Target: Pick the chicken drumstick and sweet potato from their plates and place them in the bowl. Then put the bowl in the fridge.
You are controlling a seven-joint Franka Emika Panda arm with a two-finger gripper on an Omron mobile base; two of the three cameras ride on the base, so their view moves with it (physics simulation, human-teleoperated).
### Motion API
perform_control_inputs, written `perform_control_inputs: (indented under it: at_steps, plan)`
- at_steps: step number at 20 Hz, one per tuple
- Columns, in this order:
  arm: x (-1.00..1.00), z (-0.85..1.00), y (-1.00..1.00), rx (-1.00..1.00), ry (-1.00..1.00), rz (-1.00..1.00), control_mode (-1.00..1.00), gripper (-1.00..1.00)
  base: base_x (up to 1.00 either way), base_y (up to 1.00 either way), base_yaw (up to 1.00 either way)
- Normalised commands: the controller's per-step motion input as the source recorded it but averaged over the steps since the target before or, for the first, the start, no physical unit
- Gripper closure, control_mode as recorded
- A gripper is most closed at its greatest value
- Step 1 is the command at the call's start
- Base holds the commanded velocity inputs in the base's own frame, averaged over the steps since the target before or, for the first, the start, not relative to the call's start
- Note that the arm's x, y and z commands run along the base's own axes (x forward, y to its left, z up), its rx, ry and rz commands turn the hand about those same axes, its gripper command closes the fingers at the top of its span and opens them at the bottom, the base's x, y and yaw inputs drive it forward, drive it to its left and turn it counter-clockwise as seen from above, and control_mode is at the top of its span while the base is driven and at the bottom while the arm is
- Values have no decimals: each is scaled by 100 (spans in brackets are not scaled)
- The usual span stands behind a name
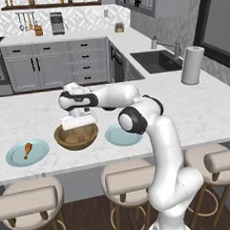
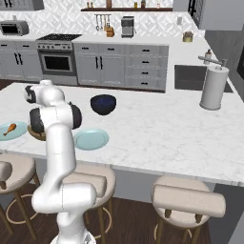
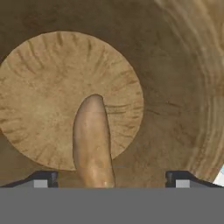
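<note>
The wooden bowl (image 1: 76, 138) stands near the counter's front edge, and its inside (image 3: 175, 87) is seen close up in the hand view. The sweet potato (image 3: 92, 140) lies on the bowl's floor. My gripper (image 3: 109, 179) hangs just above it and is open, the fingertips (image 3: 41, 179) standing wide apart and clear of the potato. From the left base view, the gripper (image 1: 79, 130) dips into the bowl. The chicken drumstick (image 1: 27, 149) rests on the left light-blue plate (image 1: 40, 152). The second plate (image 1: 115, 137) right of the bowl is bare. In the right base view my arm hides most of the bowl (image 2: 34, 134).
A dark blue-black bowl (image 2: 103, 104) sits further back on the counter. A paper towel roll (image 2: 214, 88) stands beside the sink (image 1: 154, 61) at the far right. Stools (image 1: 127, 178) line the counter's near edge.
</note>
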Motion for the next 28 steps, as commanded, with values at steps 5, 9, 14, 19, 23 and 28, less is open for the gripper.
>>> perform_control_inputs:
  at_steps: [5,9,14,19,23,28]
  plan:
    - [-70,54,-76,9,-1,0,-100,-100,0,0,0]
    - [-100,7,-100,8,-25,7,-100,-100,0,0,0]
    - [-100,34,-100,13,-36,8,-100,-100,0,0,0]
    - [-97,66,-98,17,-24,10,-100,-100,0,0,0]
    - [-100,72,-72,9,-7,5,-100,-100,0,0,0]
    - [-90,50,-47,7,-2,0,-100,-100,0,0,0]
